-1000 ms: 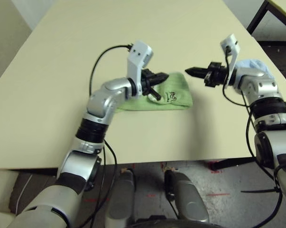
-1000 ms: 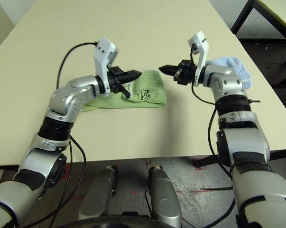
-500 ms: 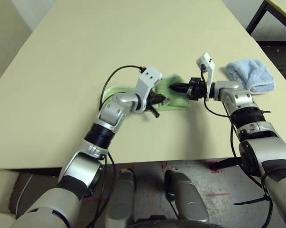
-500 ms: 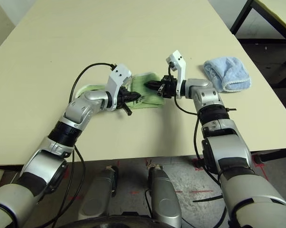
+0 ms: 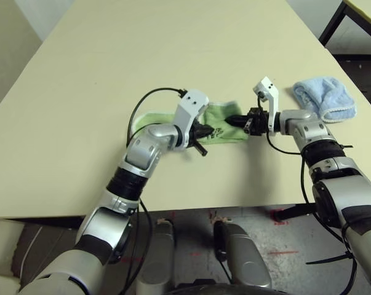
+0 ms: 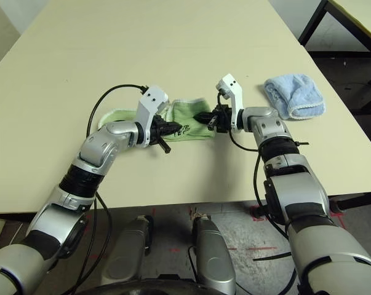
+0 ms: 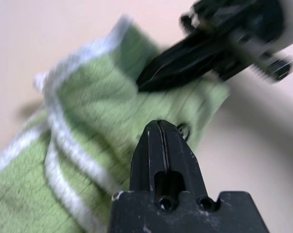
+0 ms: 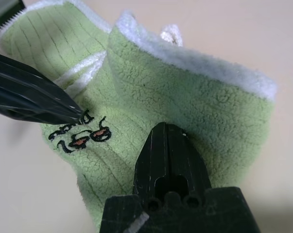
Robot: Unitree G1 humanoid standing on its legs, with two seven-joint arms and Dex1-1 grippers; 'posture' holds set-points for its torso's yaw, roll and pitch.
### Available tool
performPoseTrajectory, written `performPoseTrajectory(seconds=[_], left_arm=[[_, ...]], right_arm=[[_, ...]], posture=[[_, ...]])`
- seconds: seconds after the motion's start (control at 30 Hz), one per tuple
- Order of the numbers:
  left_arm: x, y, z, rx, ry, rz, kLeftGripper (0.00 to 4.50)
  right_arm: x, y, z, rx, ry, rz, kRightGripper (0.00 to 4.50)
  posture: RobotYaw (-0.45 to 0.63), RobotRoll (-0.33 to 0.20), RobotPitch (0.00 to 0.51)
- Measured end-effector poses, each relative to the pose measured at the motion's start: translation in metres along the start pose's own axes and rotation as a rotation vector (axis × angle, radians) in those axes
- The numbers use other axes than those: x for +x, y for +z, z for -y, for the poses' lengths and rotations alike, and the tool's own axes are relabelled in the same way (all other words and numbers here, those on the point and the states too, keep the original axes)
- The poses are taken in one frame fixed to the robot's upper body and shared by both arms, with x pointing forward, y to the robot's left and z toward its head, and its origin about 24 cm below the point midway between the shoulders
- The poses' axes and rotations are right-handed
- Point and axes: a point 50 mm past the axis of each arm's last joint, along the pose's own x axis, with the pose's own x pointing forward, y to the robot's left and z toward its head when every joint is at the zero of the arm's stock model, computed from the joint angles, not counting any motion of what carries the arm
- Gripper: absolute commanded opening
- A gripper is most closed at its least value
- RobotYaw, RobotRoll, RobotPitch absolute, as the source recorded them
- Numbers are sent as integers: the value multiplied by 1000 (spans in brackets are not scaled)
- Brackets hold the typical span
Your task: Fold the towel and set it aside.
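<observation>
The towel [image 6: 184, 120] lies on the counter [image 6: 173, 49] near its middle, between the two arms. The left gripper [image 6: 173, 129] is at the towel's near right part, and the right gripper [image 6: 203, 117] meets its right end, their closed fingers [image 8: 168, 155] pointing toward each other. A second cloth [image 6: 294, 96] lies well apart to the right, near the counter's right edge.

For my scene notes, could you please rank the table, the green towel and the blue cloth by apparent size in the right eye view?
1. table
2. green towel
3. blue cloth; looks nearly the towel's size, so this order is unsure.
</observation>
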Motion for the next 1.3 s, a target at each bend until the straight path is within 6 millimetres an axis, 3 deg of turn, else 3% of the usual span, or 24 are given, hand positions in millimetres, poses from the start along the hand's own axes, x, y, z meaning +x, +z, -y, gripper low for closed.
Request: performPoseTrajectory(seconds=[0.17, 0.2, 0.27, 0.4, 0.57, 0.67, 0.7, 0.8, 1.1, 1.3], left_arm=[[-17, 17, 0, -5, 24, 86, 0], [-21, 19, 1, -10, 30, 106, 0], [-28, 20, 0, -30, 46, 137, 0], [-57, 17, -4, -88, 133, 198, 1291], [-88, 4, -4, -187, 221, 205, 3277], [-102, -5, 4, -248, 240, 198, 4386], [-105, -12, 7, -273, 245, 173, 4452], [-112, -27, 14, -342, 262, 117, 4452], [-119, -31, 17, -380, 293, 97, 4452], [-114, -46, 24, -570, 297, 32, 4452]], right_arm=[[-5, 5, 0, 11, 35, 54, 18], [-8, 8, 0, 0, 51, 70, 480], [-13, 15, 0, -32, 78, 93, 995], [-28, 31, 0, -112, 131, 130, 2461], [-41, 44, -3, -187, 163, 154, 4392], [-42, 46, -4, -205, 179, 155, 4500], [-44, 46, -4, -211, 176, 152, 4500], [-47, 46, -3, -231, 172, 151, 4500], [-45, 44, -3, -242, 174, 151, 4500], [-42, 44, -4, -251, 174, 149, 4500]], posture=[[155, 0, 136], [155, 0, 136], [153, 0, 138], [152, 0, 141], [176, 0, 152], [187, 0, 153], [192, 0, 153], [198, 0, 154], [207, 0, 149], [201, 0, 144]])
